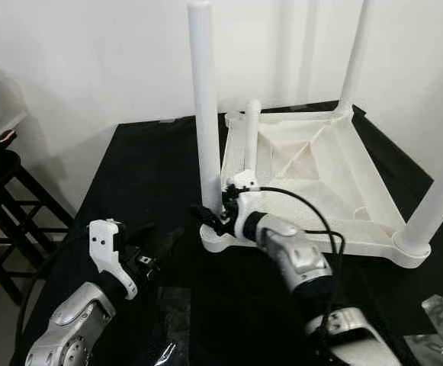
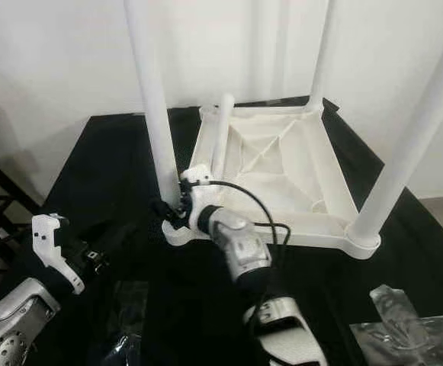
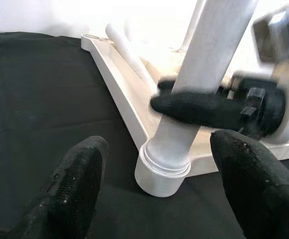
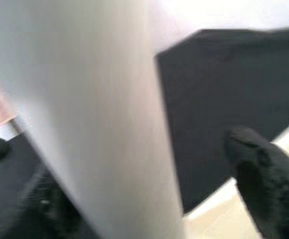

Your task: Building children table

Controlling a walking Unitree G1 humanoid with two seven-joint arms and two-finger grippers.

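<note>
Straddling the near-left leg (image 1: 205,114) low down, the right tool (image 1: 215,207) is open around it on the upturned table (image 1: 312,164). Left tool (image 3: 154,189) is waiting wide open nearby. Stiff, light, slippery plastic; hold near the socket.

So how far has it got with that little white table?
Three legs stand upright in corner sockets of the upside-down tabletop. The right gripper is open around the near-left leg just above its socket, probably to seat or tighten it. The left gripper waits open beside it. A fourth leg leans loose inside the frame, so the far-left corner likely comes next, then flipping the table.
</note>
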